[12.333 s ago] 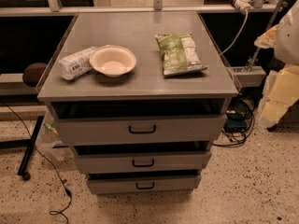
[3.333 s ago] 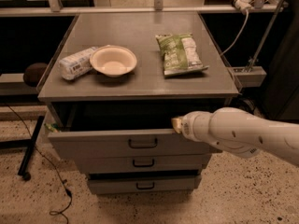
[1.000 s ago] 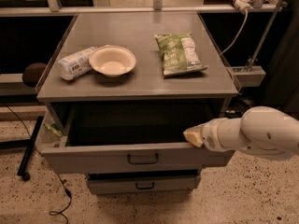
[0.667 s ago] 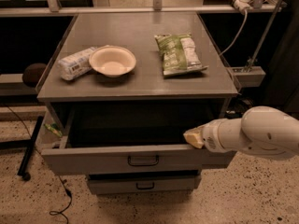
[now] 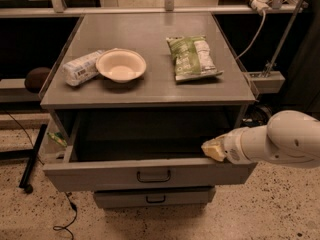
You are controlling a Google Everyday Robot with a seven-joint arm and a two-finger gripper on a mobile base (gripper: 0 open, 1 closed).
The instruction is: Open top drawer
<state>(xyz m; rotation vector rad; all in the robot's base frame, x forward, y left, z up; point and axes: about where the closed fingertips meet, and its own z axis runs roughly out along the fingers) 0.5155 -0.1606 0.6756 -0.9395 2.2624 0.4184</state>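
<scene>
The top drawer (image 5: 100,176) of the grey cabinet stands pulled far out toward the camera. It is a wide shallow grey tray with a small black bar handle (image 5: 153,176) at the centre of its front. Its inside looks dark and empty. My gripper (image 5: 213,149) reaches in from the right on a thick white arm (image 5: 280,139). Its pale tip rests at the drawer's front rim near the right end, well right of the handle. A narrower lower drawer (image 5: 155,198) shows below, closed.
On the cabinet top (image 5: 150,31) lie a white bowl (image 5: 120,64), a white wrapped packet (image 5: 81,67) left of it and a green snack bag (image 5: 193,57) on the right. A cable (image 5: 65,219) trails on the speckled floor at left. A rail and plug (image 5: 260,1) stand behind.
Over the sequence the top drawer went from closed to pulled far out, with the arm coming in from the right. In the last second the drawer slides slightly further out.
</scene>
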